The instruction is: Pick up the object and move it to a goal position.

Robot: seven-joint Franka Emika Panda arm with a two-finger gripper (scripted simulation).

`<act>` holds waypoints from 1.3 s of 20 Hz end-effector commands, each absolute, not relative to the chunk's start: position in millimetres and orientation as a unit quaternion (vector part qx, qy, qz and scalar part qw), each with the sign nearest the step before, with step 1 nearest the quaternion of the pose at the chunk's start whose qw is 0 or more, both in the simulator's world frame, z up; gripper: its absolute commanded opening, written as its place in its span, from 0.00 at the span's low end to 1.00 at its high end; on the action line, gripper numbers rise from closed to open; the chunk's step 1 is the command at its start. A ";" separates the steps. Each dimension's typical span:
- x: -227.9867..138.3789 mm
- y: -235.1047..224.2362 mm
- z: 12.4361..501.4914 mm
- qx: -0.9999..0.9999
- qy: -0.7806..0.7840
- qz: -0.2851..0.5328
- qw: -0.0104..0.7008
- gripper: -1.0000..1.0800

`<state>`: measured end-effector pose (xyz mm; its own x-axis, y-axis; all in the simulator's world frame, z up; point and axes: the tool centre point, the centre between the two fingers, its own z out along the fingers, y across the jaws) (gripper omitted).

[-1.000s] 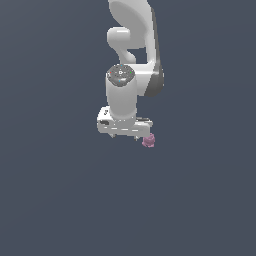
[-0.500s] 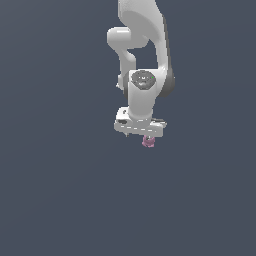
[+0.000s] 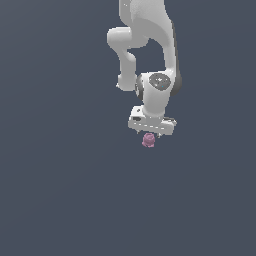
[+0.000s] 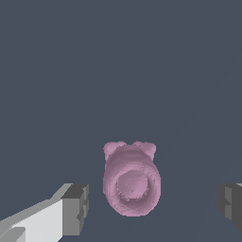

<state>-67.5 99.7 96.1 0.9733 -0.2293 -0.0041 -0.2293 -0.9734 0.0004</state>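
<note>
Pincer [image 3: 151,134] shifted over the pink, lumpy object [image 4: 131,180].

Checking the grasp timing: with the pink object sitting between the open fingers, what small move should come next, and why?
Probably lower a little, then close. In the wrist view the pink object sits between the end effector's spread fingers, with gaps on both sides, so nothing grips it yet.

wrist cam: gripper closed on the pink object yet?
No. The pink object sits between the gripper fingers with clear gaps on both sides, so the jaws are open.
</note>
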 end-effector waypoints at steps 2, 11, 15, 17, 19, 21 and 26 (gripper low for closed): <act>-74.4 108.4 91.6 -0.993 0.121 0.000 0.000 0.96; -76.6 111.2 84.9 -0.993 0.121 0.000 0.000 0.96; -77.4 111.3 69.1 -0.993 0.122 0.000 0.000 0.96; -77.9 111.4 58.4 -0.993 0.122 0.000 0.000 0.96; -78.1 111.5 49.9 -0.993 0.122 0.000 0.000 0.96; -77.9 111.5 44.1 -0.992 0.122 0.000 0.000 0.96; -77.4 111.8 39.7 -0.992 0.122 0.000 0.000 0.00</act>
<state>-77.8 111.8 40.5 0.9701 -0.2426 -0.0009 -0.2426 -0.9701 0.0004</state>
